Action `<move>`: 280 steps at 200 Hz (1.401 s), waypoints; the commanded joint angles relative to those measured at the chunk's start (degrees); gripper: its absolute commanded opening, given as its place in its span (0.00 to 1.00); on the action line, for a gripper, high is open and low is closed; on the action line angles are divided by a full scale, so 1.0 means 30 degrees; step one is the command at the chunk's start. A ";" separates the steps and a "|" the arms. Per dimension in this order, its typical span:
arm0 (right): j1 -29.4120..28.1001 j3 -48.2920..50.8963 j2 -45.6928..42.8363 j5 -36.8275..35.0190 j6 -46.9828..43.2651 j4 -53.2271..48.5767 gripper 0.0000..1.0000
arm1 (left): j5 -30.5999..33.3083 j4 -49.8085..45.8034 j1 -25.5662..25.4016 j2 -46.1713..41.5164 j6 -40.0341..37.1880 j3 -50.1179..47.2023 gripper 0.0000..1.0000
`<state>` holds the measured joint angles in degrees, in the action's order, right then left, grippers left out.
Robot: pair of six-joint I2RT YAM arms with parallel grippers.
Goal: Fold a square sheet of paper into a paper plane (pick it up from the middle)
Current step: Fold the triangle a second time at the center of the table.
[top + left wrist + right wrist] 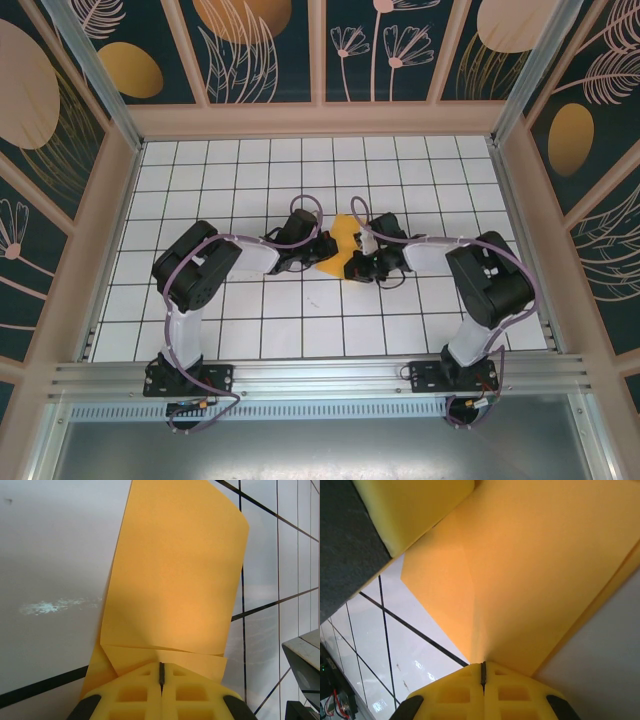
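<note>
White gridded worktop (200, 170), centre: part-folded sheet of paper (343, 238), long axis toward the far edge, pinched at its left side by left gripper, right gripper closed and sliding along the fold at its near end.

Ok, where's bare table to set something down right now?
Free: the far tile rows of the table under the back wall, and the near rows along the rail. Crowded: centre, where left gripper and right gripper are both on the paper.
</note>
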<state>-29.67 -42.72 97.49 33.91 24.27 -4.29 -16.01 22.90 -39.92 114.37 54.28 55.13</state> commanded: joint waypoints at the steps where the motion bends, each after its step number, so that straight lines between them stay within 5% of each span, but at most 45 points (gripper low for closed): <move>1: -0.0051 0.1449 -0.0310 0.0289 -0.0530 -0.2365 0.04 | 0.1735 -0.2480 0.0213 0.0655 -0.0337 -0.0386 0.06; 80: 0.1427 0.2753 -0.2619 0.1966 -0.0080 -0.1296 0.06 | 0.0836 -0.1687 0.0219 0.0391 -0.0519 -0.0496 0.07; 120: 0.2332 0.1335 -0.4979 -0.0902 0.0970 -0.0875 0.20 | -0.0316 -0.0904 0.0182 -0.0638 -0.0427 -0.0171 0.09; 197: 0.2905 -0.0850 -0.1069 -0.1289 0.2425 0.1301 0.42 | -0.0901 -0.0632 0.0206 -0.1145 -0.0173 -0.0005 0.12; 280: 0.2764 -0.1754 0.1302 -0.0709 0.2649 0.1935 0.45 | -0.0955 -0.0881 0.0154 -0.0921 -0.0131 -0.0060 0.10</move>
<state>-21.06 -46.63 99.24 30.46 31.94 -0.30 -18.00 20.75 -39.66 112.42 54.11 55.07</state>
